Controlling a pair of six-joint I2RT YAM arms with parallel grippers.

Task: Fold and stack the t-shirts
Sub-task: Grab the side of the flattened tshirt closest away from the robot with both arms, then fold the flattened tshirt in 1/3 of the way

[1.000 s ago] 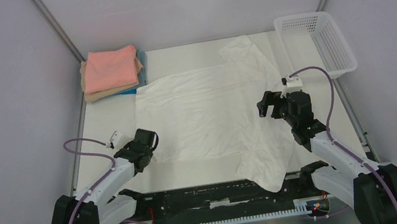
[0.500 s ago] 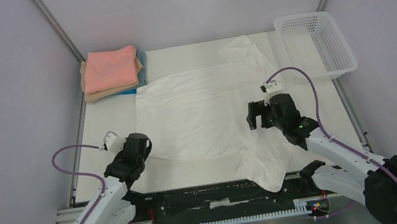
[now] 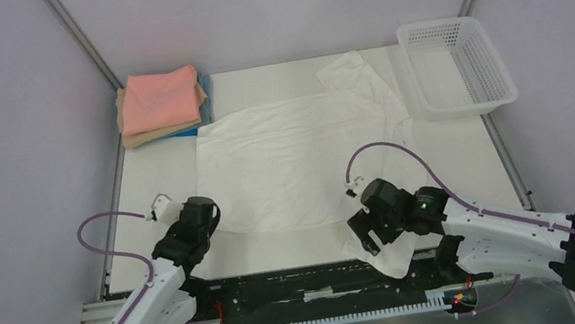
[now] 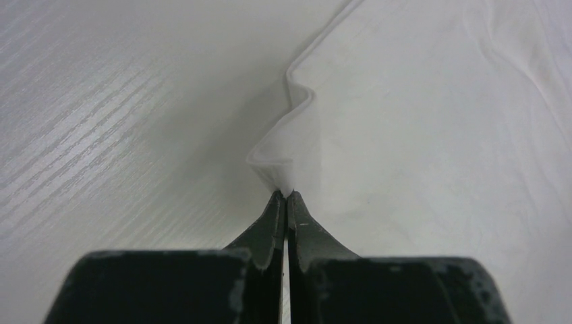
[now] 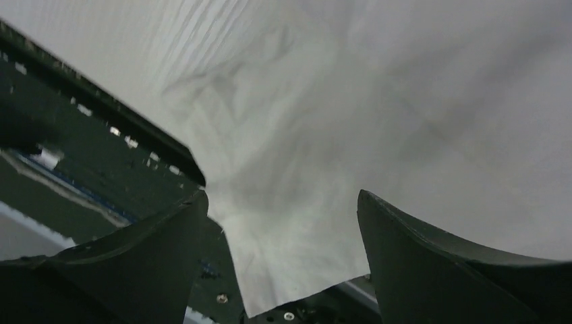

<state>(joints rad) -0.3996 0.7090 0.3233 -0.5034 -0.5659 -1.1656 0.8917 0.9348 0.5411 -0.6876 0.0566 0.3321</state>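
A plain white t-shirt (image 3: 283,154) lies spread flat across the middle of the table, one sleeve at the back right and one sleeve (image 3: 388,254) hanging over the near edge. My left gripper (image 3: 205,221) is shut on its near left corner (image 4: 283,169), which is puckered up at the fingertips. My right gripper (image 3: 361,235) is open and hovers over the near sleeve (image 5: 290,223), holding nothing. Folded salmon-pink (image 3: 161,97), tan (image 3: 144,136) and blue (image 3: 187,131) t-shirts are stacked at the back left.
A white plastic mesh basket (image 3: 455,66) stands at the back right. A black rail (image 3: 286,287) runs along the table's near edge under the hanging sleeve. Metal frame posts rise at the back left and right.
My right arm has swung down and left, from above the shirt's right side to the near sleeve. My left gripper has lifted slightly and stayed at the near left corner.
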